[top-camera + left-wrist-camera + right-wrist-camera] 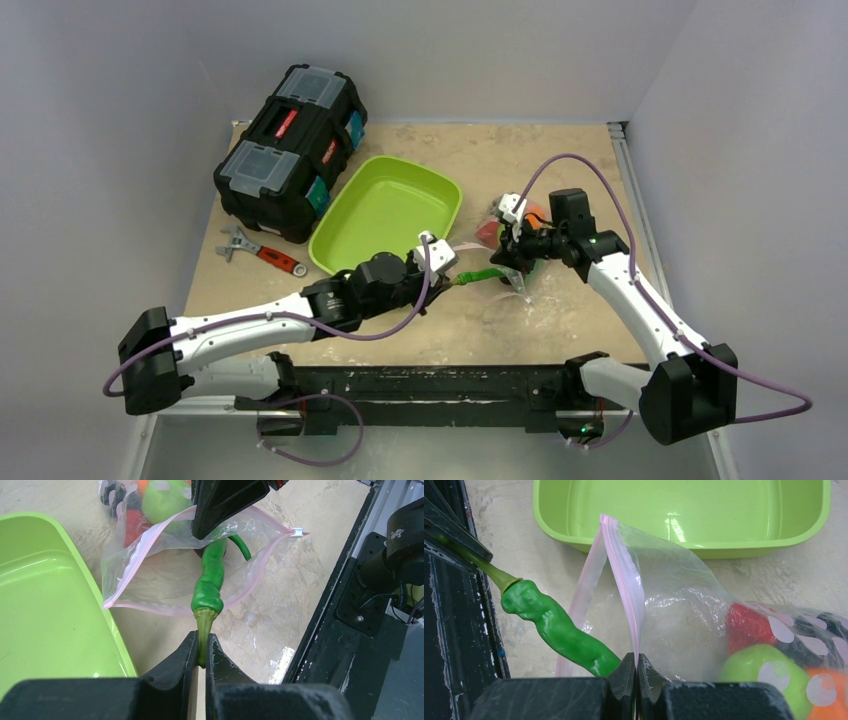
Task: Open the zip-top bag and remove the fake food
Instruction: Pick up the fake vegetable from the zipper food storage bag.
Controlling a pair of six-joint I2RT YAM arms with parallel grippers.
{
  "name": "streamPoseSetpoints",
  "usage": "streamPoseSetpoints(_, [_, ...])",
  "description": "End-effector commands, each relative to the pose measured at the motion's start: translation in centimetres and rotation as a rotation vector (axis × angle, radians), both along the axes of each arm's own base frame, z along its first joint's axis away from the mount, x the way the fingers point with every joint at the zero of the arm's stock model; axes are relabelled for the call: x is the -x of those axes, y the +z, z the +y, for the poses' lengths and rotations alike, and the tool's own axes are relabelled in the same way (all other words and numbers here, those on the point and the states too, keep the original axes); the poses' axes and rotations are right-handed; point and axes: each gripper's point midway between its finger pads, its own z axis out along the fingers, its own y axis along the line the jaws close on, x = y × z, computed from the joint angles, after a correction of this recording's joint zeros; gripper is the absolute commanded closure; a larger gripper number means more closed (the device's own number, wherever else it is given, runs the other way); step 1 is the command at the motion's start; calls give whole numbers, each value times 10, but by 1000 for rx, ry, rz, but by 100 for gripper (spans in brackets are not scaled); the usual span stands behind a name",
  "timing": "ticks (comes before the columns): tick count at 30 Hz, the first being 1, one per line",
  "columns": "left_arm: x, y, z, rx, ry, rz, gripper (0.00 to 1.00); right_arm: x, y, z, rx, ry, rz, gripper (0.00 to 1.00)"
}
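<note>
The zip-top bag [150,575] lies on the table [560,150], just right of the green tray [385,215], with its mouth open toward the left arm. The long green pod [209,582] is partly out of the mouth. The left gripper [201,645] is clamped on the pod's thin stem. The right gripper [636,667] is pinched on the pink zip strip.

Hazards:
- The stem is narrow and glossy – it may slip from the pinch.
- The pod's curved far end may catch the lip and drag the bag.

Not visible in the right wrist view: the pod's far end is behind the right gripper. The red piece [746,625] and green ball [764,675] show through printed plastic – a full count cannot be made.
</note>
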Motion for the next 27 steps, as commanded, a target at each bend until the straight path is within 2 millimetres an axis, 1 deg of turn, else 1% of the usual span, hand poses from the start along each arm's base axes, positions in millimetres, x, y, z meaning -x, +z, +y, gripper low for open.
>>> streamPoseSetpoints(1, [2, 13, 8, 11, -9, -32, 100, -9, 11, -1, -6, -19, -43, 100])
streamPoseSetpoints(3, [2, 18, 10, 19, -12, -39, 100, -9, 10, -1, -4, -19, -40, 100])
streamPoseSetpoints(5, [5, 14, 15, -8, -14, -31, 100, -9, 10, -1, -5, -19, -40, 100])
streamPoseSetpoints(17, [9, 21, 32, -36, -13, -40, 100, -10, 9, -2, -1, -21, -38, 100])
streamPoseSetpoints(27, [11, 33, 49, -35, 3, -59, 100, -10, 7, -2, 4, -23, -34, 100])
